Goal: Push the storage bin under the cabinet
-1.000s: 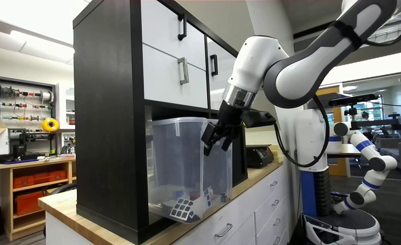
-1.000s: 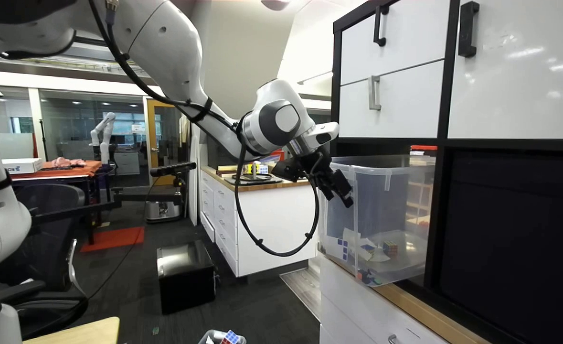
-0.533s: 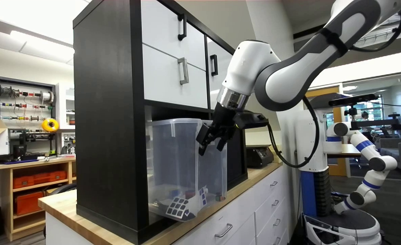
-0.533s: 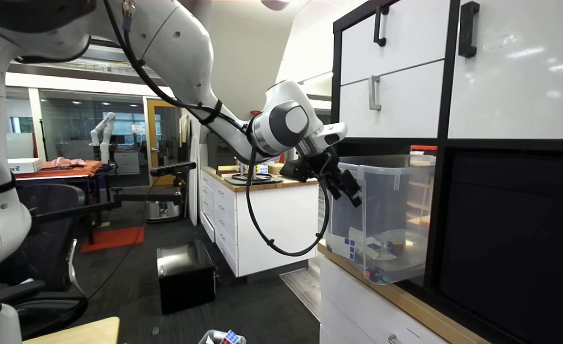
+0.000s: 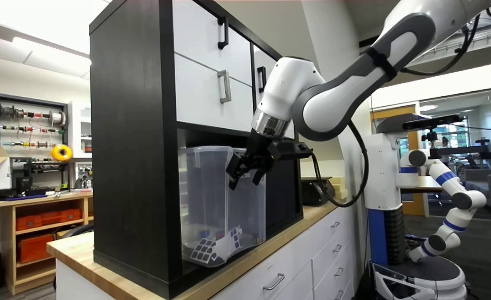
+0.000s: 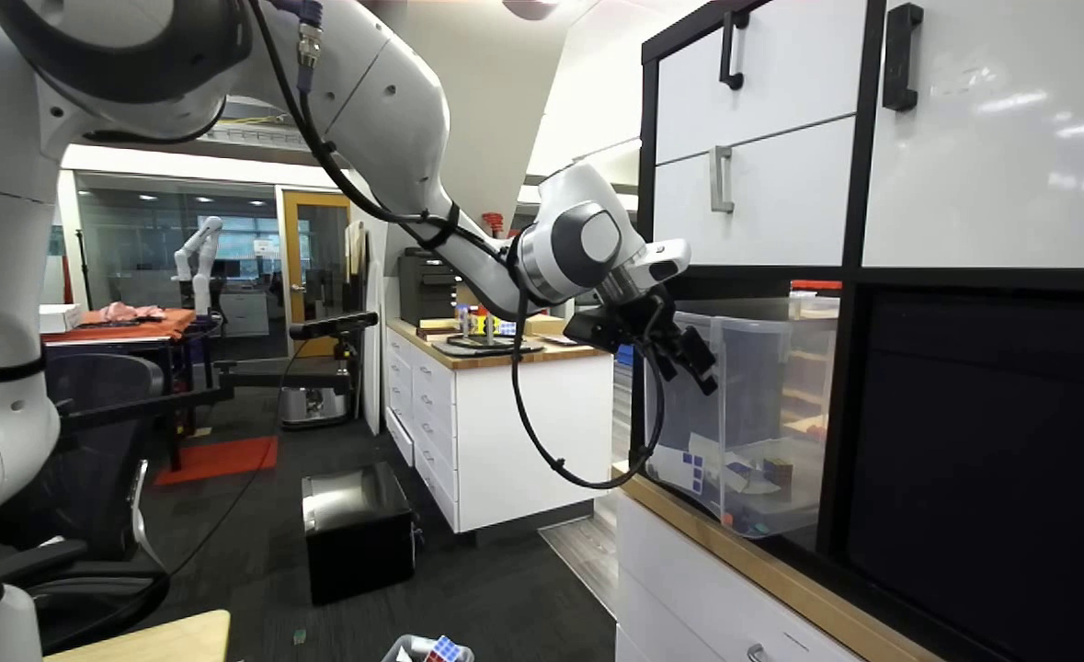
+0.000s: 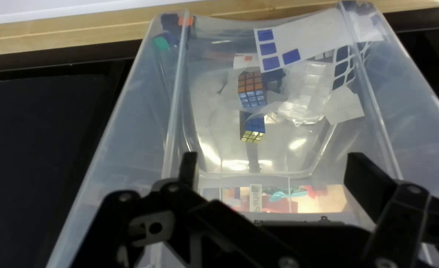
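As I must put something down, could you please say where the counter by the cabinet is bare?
The counter shows bare wood at its corner beside the cabinet, and in a narrow strip between cabinet and white drawers, from the storage bin to the black device. It is crowded at the bin, with the fingers at its front.

Spread hand, clear bin, cubes inside

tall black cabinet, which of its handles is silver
The silver handle on the lower white front, below a black handle; the other handle visible on the cabinet is black too.
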Controlling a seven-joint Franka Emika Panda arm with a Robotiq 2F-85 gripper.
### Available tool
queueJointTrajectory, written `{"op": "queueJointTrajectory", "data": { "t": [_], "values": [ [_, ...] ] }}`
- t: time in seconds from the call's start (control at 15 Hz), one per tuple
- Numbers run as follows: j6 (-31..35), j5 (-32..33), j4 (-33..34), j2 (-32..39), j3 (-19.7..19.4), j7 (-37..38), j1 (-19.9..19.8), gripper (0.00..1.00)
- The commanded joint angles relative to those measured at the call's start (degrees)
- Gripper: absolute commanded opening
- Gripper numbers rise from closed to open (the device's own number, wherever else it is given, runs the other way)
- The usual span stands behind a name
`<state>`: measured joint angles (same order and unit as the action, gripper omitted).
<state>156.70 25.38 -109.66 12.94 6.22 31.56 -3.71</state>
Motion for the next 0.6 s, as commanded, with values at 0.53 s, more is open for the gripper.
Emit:
{"op": "queueJointTrajectory", "data": {
  "t": [0.53],
  "values": [
    [-2.22,-8.98,2.66,0.15,-3.53,-6.07,5.42,1.00]
  ]
}}
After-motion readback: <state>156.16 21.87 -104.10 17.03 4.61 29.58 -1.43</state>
